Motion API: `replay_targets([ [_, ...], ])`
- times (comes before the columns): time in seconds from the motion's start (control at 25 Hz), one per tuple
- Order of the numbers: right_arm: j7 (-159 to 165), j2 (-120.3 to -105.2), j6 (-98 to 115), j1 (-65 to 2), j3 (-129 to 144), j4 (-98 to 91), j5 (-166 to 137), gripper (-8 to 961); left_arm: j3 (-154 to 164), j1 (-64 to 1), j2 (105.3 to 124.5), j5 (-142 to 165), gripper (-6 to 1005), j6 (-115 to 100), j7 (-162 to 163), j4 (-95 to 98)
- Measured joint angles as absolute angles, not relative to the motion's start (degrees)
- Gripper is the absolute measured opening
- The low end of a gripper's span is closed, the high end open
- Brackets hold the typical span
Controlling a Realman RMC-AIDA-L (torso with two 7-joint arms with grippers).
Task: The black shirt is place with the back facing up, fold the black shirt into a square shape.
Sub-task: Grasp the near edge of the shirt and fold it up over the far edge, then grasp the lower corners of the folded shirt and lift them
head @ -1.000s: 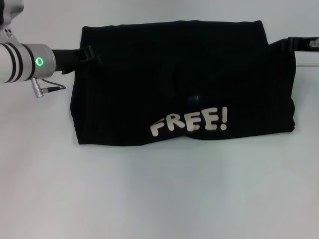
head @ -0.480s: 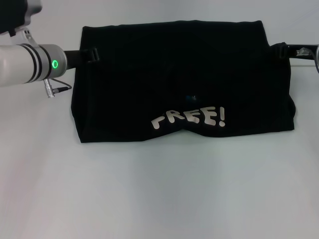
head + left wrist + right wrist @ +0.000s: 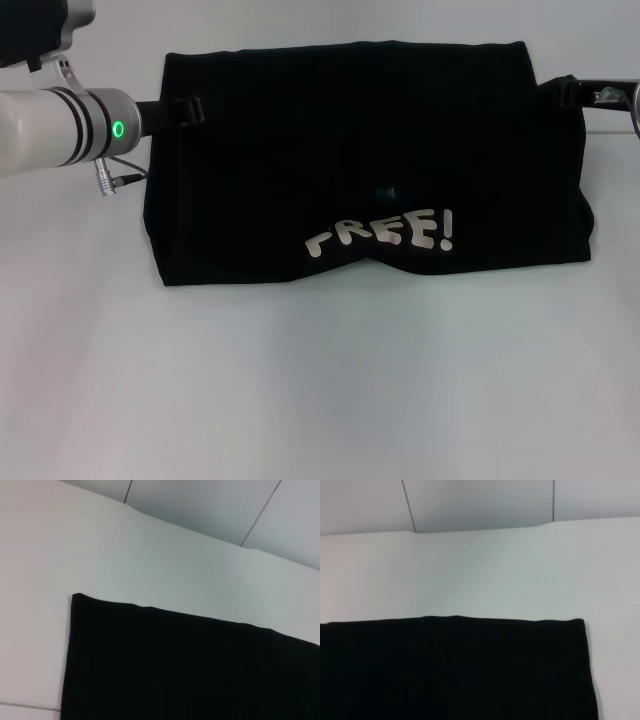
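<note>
— where are the hands?

— my left hand (image 3: 185, 108) is at the left edge of the black shirt (image 3: 360, 150), touching the cloth near its far corner. i cannot tell how far it's open or whether it grips.

— and the shirt?

— folded into a wide block on the white bench (image 3: 320, 390), white "free!" lettering (image 3: 382, 240) along its near edge.

— the other side?

— my right hand (image 3: 570, 92) is at the shirt's right edge, near the far corner; i cannot tell its opening either.
</note>
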State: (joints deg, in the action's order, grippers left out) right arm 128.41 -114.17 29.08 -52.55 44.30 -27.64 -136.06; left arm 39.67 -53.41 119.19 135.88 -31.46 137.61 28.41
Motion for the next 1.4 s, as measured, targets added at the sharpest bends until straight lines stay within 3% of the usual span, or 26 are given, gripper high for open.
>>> replay_targets([
  [0.8,132.3,-112.84,32.13,-52.66,48.42,-26.82,-137.35,192,42.42,-52.9,119.37,135.95,151,-37.34,139.73,31.58],
  [0.84,132.77,-112.8,33.19,-52.66,48.39,-27.39,-137.57,193,42.4,-52.67,119.23,135.94,190,-38.83,140.75,32.27],
  [1.08,138.51,-111.51,43.15,-52.45,48.06,-31.24,-137.7,438,42.19,-48.14,119.0,135.87,441,-49.58,145.95,40.85],
  [1.16,142.02,-110.34,47.42,-52.44,48.06,-32.57,-137.7,653,41.58,-46.28,118.65,135.56,556,-53.76,146.71,43.44],
  [1.4,149.23,-107.72,57.61,-52.3,47.2,-35.34,-137.65,718,32.52,-44.06,115.68,136.95,553,-68.42,145.92,43.76],
])
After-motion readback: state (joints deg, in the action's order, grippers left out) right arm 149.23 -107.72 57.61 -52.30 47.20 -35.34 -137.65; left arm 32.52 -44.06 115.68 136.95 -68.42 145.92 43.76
